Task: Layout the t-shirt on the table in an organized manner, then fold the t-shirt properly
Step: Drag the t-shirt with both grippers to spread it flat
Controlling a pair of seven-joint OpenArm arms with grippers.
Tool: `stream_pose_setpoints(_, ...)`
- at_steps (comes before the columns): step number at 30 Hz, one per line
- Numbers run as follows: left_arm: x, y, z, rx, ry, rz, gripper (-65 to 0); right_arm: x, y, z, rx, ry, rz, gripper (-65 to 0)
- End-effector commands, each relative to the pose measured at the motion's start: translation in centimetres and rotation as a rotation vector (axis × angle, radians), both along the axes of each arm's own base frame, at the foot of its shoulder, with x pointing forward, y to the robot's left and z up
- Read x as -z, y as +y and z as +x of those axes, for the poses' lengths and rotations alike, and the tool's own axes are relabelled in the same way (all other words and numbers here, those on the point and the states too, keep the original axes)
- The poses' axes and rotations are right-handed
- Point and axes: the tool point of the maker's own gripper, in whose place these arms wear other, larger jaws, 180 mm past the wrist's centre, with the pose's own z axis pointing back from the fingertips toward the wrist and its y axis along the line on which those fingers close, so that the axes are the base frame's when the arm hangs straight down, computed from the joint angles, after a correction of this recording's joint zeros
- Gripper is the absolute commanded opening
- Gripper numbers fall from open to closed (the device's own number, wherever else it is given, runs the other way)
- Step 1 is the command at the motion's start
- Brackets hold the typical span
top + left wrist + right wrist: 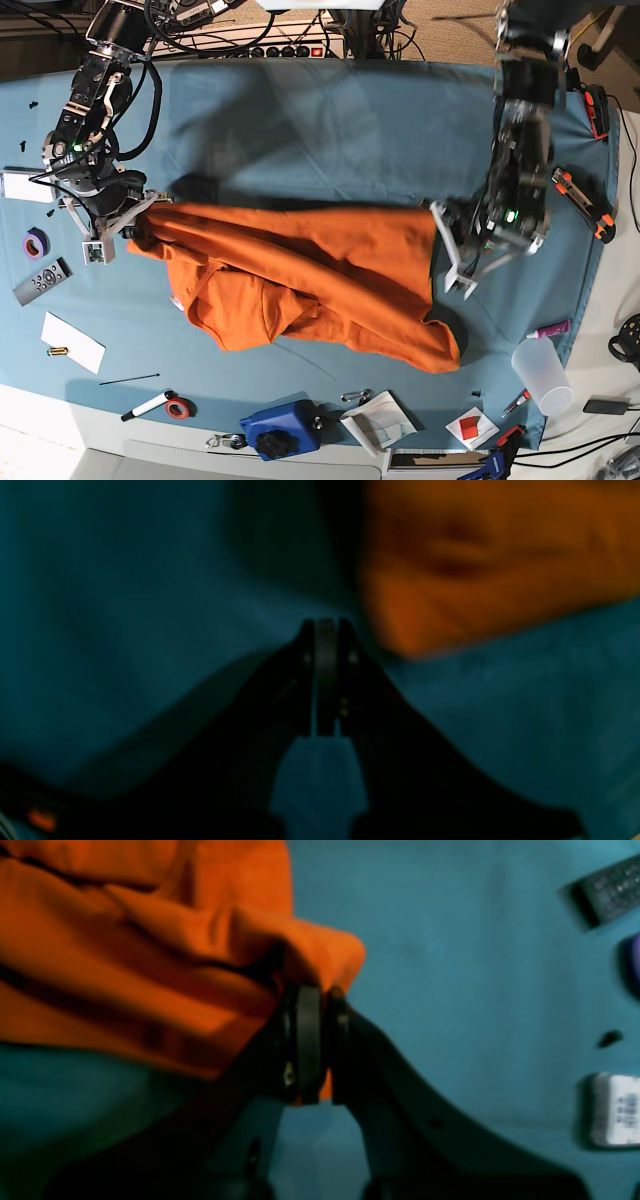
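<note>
The orange t-shirt point(320, 270) lies stretched and wrinkled across the middle of the teal table point(330, 130). At the shirt's left end in the base view, my right gripper point(140, 212) is shut on a bunched corner of it. The right wrist view shows orange cloth point(125, 965) pinched between the right gripper point(315, 990) jaws, well above the table point(450, 965). My left gripper point(438, 212) is at the shirt's other end. In the blurred left wrist view the left gripper point(327, 625) is shut with nothing in it, and the t-shirt point(500, 555) lies just beside its tip.
A remote control point(42, 281), a purple tape roll point(36, 243) and a white card point(28, 186) lie near the right arm. A plastic cup point(540, 372), a blue object point(280, 428), markers and papers line the front edge. Orange-black tools point(580, 205) sit at the right edge.
</note>
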Motion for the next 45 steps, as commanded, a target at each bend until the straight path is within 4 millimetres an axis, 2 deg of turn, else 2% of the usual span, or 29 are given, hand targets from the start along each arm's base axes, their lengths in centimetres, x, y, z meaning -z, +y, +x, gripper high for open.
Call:
stream_pose_setpoints(1,-1.0,0.2,0.2,0.004,-0.041,0.002,-65.0,-1.2,0.3,0.6,-0.032,-0.033,0.008,-65.0)
stream_pose_setpoints(4,-0.9,0.3,-2.0,0.015,-0.046,0.013,-65.0,-0.6,1.8,-0.2,-0.078,0.022,0.086,-65.0)
stream_pose_setpoints(7,-1.5,0.7,-3.3,-0.005,-0.077,0.003,-65.0,-0.5,2.5,-0.4,-0.094,0.027,0.124,-65.0)
stream_pose_setpoints(11,-3.0,1.4,-2.7,-0.055,-0.173,-0.032,-65.0,-0.6,2.6,-0.4,-0.094,0.020,0.126,-65.0)
stream_pose_setpoints(12,-3.2,1.4,-2.5,-0.056,-0.188,-0.036,-63.3,-0.7,2.6,-0.3,-0.094,0.013,0.127,-65.0)
stream_pose_setpoints(15,-3.9,0.6,-1.7,-0.053,-0.241,-0.085,-42.8,-0.7,2.6,-0.2,-0.094,0.009,0.128,-65.0)
stream_pose_setpoints(16,-4.2,-0.1,-1.6,-0.051,-0.254,-0.120,-37.7,-0.7,2.6,-0.2,-0.094,0.009,0.128,-65.0)
stream_pose_setpoints(18,-4.1,-1.4,-1.5,-0.075,-0.249,-0.197,-35.3,-0.7,2.6,-0.3,-0.094,0.011,0.127,-65.0)
stream_pose_setpoints(23,-1.8,-3.8,-1.5,-0.116,-0.161,-0.282,-35.3,-0.7,2.5,-0.3,-0.093,0.011,0.124,-65.0)
stream_pose_setpoints(32,0.4,-4.6,-0.3,-0.148,-0.076,-0.343,-35.6,-0.7,2.5,-0.3,-0.093,0.012,0.124,-65.0)
stream_pose_setpoints(33,0.9,-4.7,-0.3,-0.153,-0.059,-0.351,-37.2,-0.7,2.5,-0.3,-0.092,0.012,0.124,-65.0)
stream_pose_setpoints(35,1.9,-5.1,-0.7,-0.159,-0.008,-0.377,-44.6,-0.7,2.5,-0.3,-0.093,0.012,0.124,-65.0)
stream_pose_setpoints(38,3.0,-5.3,-1.6,-0.161,0.055,-0.383,-62.8,-0.7,2.5,-0.2,-0.093,0.009,0.124,-65.0)
stream_pose_setpoints(39,3.1,-5.2,-1.9,-0.156,0.075,-0.372,-65.0,-0.8,2.5,-0.2,-0.093,0.003,0.125,-65.0)
stream_pose_setpoints(45,3.3,-3.9,-2.9,-0.135,0.107,-0.285,-65.0,-0.9,2.8,-0.1,-0.100,-0.005,0.142,-65.0)
